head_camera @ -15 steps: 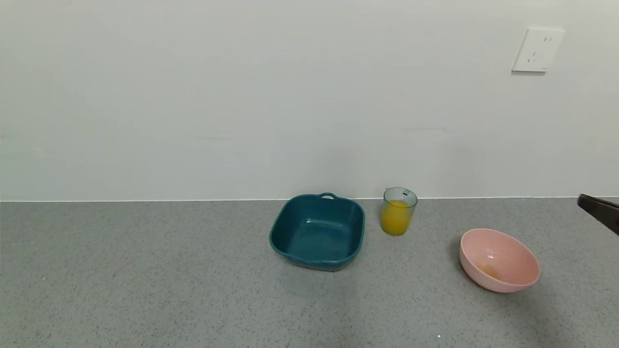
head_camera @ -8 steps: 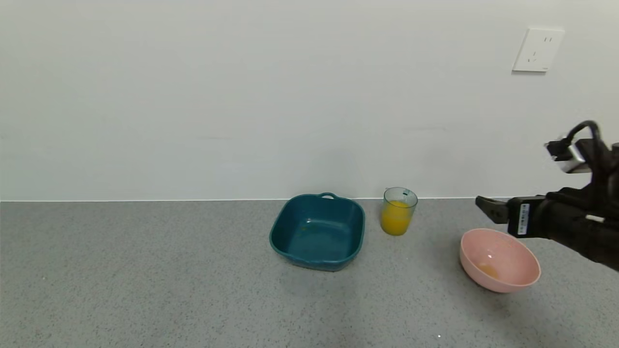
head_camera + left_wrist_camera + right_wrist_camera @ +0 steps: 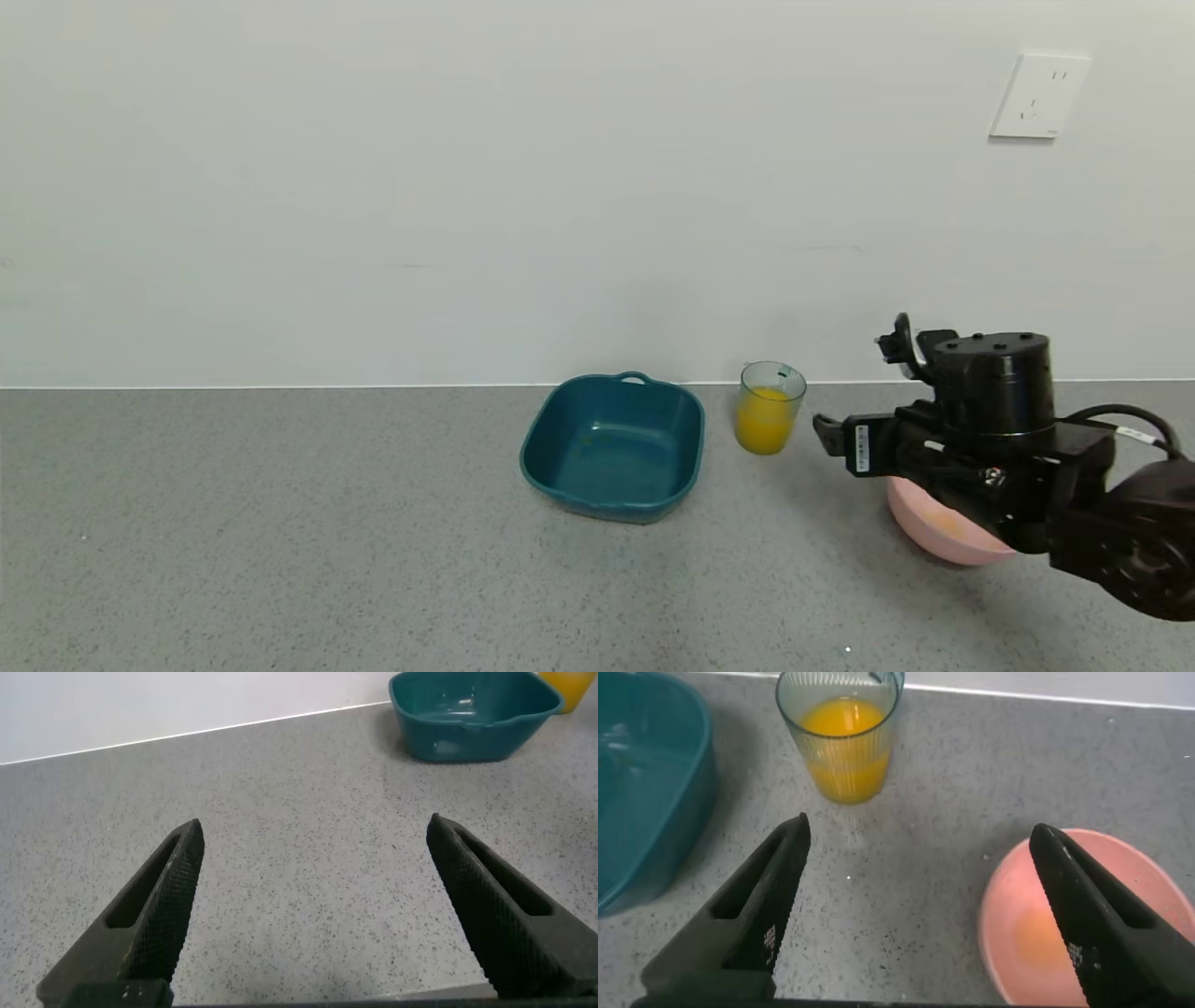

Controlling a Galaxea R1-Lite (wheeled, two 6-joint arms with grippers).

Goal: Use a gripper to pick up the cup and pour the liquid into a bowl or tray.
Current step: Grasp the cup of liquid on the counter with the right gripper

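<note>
The cup [image 3: 768, 408] stands upright near the back wall, right of the teal basin [image 3: 607, 448]. It is more than half full of orange liquid [image 3: 764, 425]. My right gripper [image 3: 826, 434] is open and empty, just right of the cup and not touching it, above the pink bowl. In the right wrist view the cup [image 3: 840, 737] lies ahead of the open gripper [image 3: 920, 831], towards one finger, with the basin [image 3: 645, 793] beside it. My left gripper [image 3: 315, 826] is open and empty, well above the counter, far from the basin [image 3: 467, 737].
A round pink bowl [image 3: 943, 541] with a little orange residue sits under the right arm; it also shows in the right wrist view [image 3: 1092, 924]. A wall outlet [image 3: 1038, 96] is at the upper right. The grey counter meets the wall just behind the cup.
My right arm has come in from the right edge and moved left over the pink bowl, ending close to the cup. Cup, basin and bowl have not moved.
</note>
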